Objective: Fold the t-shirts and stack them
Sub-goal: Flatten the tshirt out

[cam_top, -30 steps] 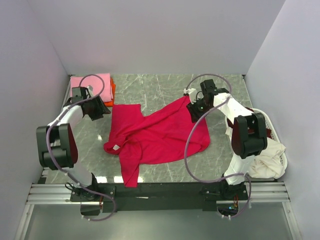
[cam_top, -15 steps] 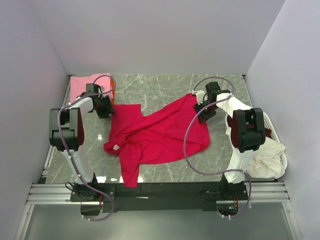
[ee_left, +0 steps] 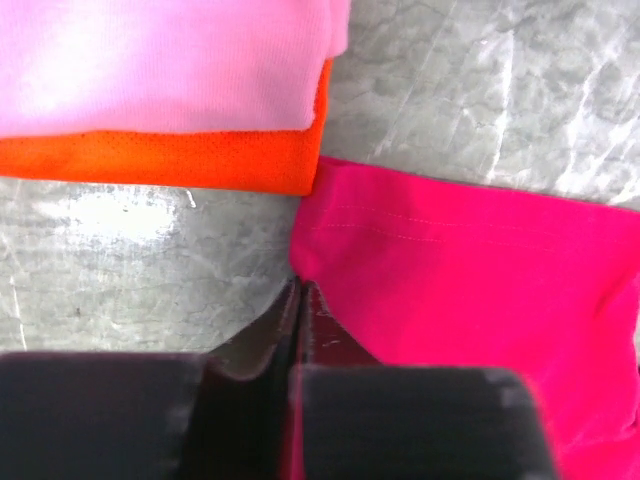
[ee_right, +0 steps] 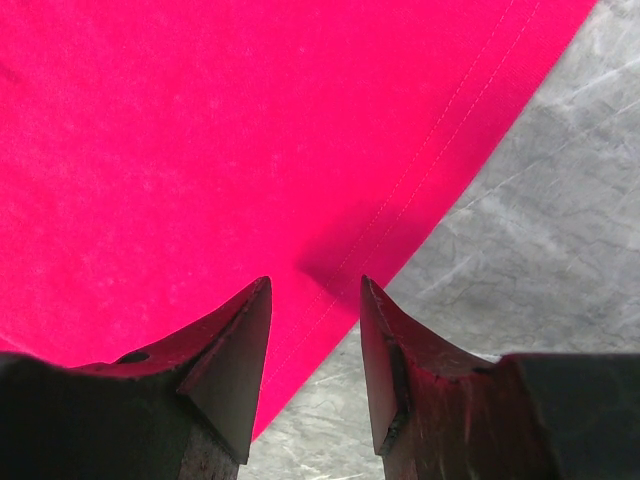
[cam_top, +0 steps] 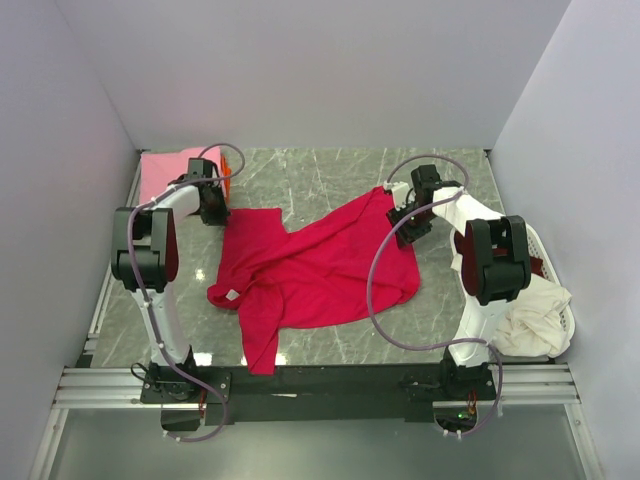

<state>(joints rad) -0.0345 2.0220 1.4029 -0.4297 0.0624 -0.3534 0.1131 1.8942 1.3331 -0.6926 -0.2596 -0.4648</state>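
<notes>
Top cam first: the crimson t-shirt lies crumpled mid-table, one sleeve trailing toward the near edge. The left gripper is at its far-left corner. That's right next to the folded stack, a pink t-shirt on an orange t-shirt, in the far-left corner. The right gripper sits at the shirt's far-right edge. A white basket w/ cream fabric is off to the right.

Left wrist cam: jaws pressed together, and afaict they're pinching the very tip of the crimson corner. It's a thin bite tbh. The orange edge lies just beside that corner. So imo lift slow and pull away from the stack, or it'll drag the folded ones. If the tip slips out, re-grab deeper past the stitching.

Right wrist cam: its fingers stand apart w/ the stitched hem running up btwn them, red cloth to the left, bare marble to the right. Nothing's gripped there yet. I'd drop it down so one finger gets under the hem, then close on the hem itself. Once both hold, tension the edge by spreading the arms evenly and lay the shirt flat before any folding. No yanking.
</notes>
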